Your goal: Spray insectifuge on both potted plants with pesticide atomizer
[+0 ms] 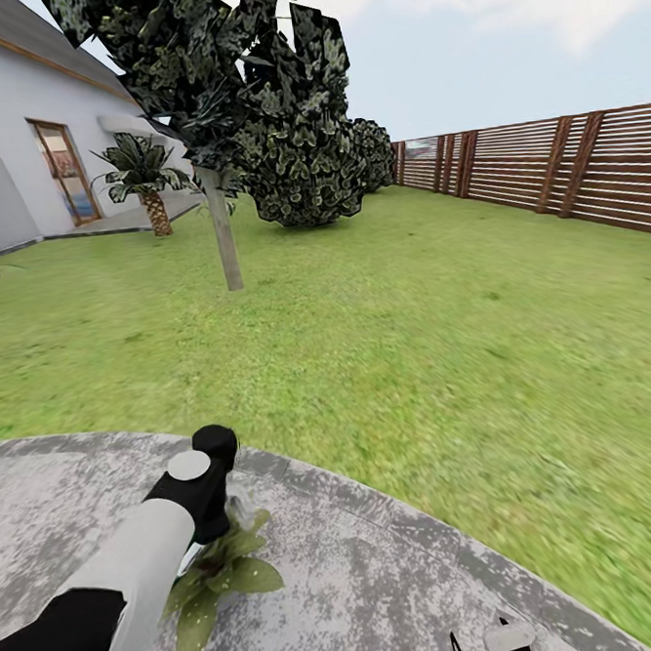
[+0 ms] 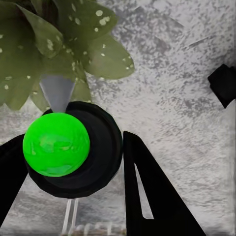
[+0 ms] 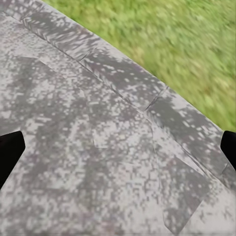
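One left gripper (image 2: 73,167) clamped around pesticide atomizer (image 2: 73,152), right gripper (image 3: 118,147) spread wide, empty

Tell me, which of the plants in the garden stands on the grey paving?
The small potted plant with spotted pointed leaves, under the left arm; the palm and trees grow farther off.

One potted plant (image 1: 220,575), one atomizer (image 2: 73,155), one palm (image 1: 145,178), one fence (image 1: 558,170), one patio (image 1: 384,575)
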Robot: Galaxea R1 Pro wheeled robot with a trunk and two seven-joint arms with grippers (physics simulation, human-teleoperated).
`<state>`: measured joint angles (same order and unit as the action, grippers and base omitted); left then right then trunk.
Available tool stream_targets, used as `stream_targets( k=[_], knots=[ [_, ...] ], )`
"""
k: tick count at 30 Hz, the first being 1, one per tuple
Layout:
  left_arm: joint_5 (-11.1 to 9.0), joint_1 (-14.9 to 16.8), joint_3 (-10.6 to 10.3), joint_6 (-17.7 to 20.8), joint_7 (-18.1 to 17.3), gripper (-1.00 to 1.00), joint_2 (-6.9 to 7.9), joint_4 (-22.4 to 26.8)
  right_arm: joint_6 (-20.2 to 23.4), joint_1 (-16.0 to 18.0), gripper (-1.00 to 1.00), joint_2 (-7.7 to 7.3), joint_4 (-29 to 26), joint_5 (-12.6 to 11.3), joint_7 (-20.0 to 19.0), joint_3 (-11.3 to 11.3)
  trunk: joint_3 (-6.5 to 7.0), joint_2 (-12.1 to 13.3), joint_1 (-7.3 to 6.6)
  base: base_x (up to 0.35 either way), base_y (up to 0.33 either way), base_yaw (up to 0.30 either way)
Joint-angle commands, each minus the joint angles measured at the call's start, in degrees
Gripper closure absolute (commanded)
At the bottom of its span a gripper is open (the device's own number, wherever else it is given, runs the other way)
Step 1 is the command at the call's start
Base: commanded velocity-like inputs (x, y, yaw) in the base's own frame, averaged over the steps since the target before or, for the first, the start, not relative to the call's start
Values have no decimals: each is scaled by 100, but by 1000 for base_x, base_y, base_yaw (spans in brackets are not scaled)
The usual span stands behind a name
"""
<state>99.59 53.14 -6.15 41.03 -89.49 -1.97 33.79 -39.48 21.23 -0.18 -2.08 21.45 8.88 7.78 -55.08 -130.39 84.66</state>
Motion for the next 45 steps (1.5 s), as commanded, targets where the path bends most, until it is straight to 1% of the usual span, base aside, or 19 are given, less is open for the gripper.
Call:
stream_targets(
  k=[1,4,6,7,9,11,12,14,17,19,20,31,33,35,36,39,45],
  knots=[
    [34,-10,2,61,-51,100,59,5,-16,4,-100,0,6,61,26,40,-5,-2,-1,0,0,0],
    [-9,-21,49,33,-51,100,115,37,-16,4,-100,0,6,61,26,40,-5,-2,-1,0,0,0],
    [-14,-22,4,-30,-51,100,112,79,-16,5,-100,0,6,61,26,40,-5,-2,-1,0,0,0],
    [-8,-13,-8,-150,-51,100,106,90,-16,4,-100,0,6,61,26,40,-5,-2,-1,0,0,0],
    [-3,62,9,-751,-51,100,67,162,-16,5,-100,0,6,61,26,40,-5,-2,-1,0,0,0],
    [-31,126,30,-1056,-51,100,7,367,-16,4,-100,0,6,61,26,40,-5,-2,-1,0,0,0],
    [-44,139,35,-1104,-51,100,-29,419,-16,5,-100,0,6,61,26,40,-5,-2,-1,0,0,0],
    [-51,156,52,-1082,226,100,-170,459,-16,6,-100,0,6,61,26,40,-5,-2,-1,0,0,0],
    [-23,161,34,-930,331,100,-220,468,-16,7,-100,0,6,67,16,40,-5,-2,-1,0,0,0],
    [6,167,17,-933,133,100,-230,487,-16,6,-100,0,6,69,10,40,-5,-2,-1,0,0,0],
    [17,169,9,-947,-51,100,-232,496,-16,5,-100,0,6,70,9,40,-5,-2,-1,0,0,0],
    [33,98,-29,-1182,-51,100,-243,462,-16,3,-100,2,6,70,2,40,-5,-2,-1,0,0,0],
    [26,88,-138,-1181,-51,100,-243,469,-16,3,-100,1,6,70,2,40,-5,-2,-1,0,0,0],
    [23,84,-348,-1169,-51,100,-243,484,-16,3,-100,0,6,70,1,40,-5,-2,-1,0,0,0],
    [29,84,-417,-1167,-51,100,-243,491,-16,3,-100,0,6,70,0,40,-5,-2,-1,0,0,0],
    [39,83,-487,-1164,-51,100,-243,517,-16,3,-100,0,6,70,-1,40,-5,-2,-1,0,0,0],
    [35,83,-508,-1167,-51,100,-243,540,-16,4,-100,0,6,70,-1,40,102,238,-133,0,0,0]
  ],
)
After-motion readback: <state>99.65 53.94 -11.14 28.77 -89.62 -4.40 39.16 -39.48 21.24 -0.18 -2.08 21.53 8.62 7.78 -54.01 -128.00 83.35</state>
